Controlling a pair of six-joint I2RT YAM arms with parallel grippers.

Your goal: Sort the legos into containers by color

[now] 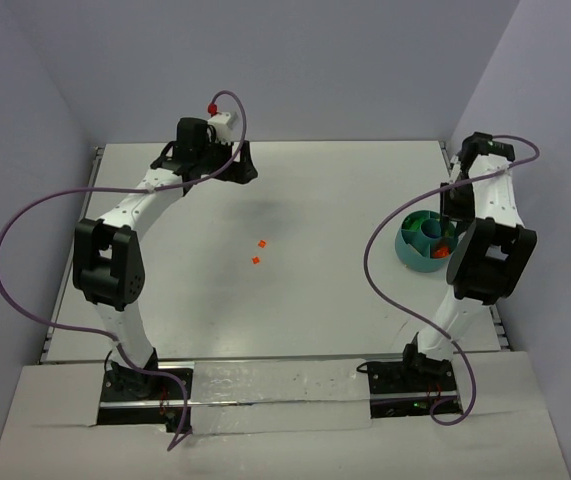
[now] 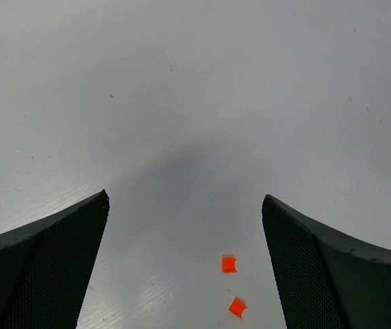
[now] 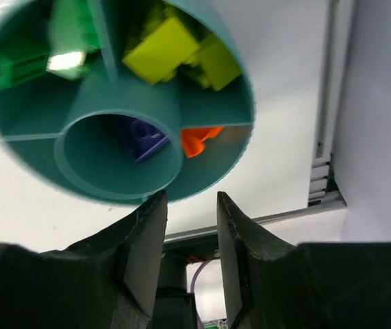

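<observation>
On the left, the left pincer [image 2: 185,205] hangs wide open above the table [image 2: 181,82], gripping nothing. Two orange-red legos [image 2: 229,264] lie close together near it. Closing on one might flick the other away, or pinch both crookedly. Over on the right, the right pincer [image 3: 190,205] stands partly parted and empty above the teal bowl [image 3: 246,103] of sorted bricks [image 3: 161,48]. Dipping lower could clip the rim and spill them.

top view looks down from above and behind me; left wrist, nearer the table, shares its orange legos [image 1: 262,243] [image 2: 229,264]; right wrist sits close over the bowl [image 3: 244,89].
</observation>
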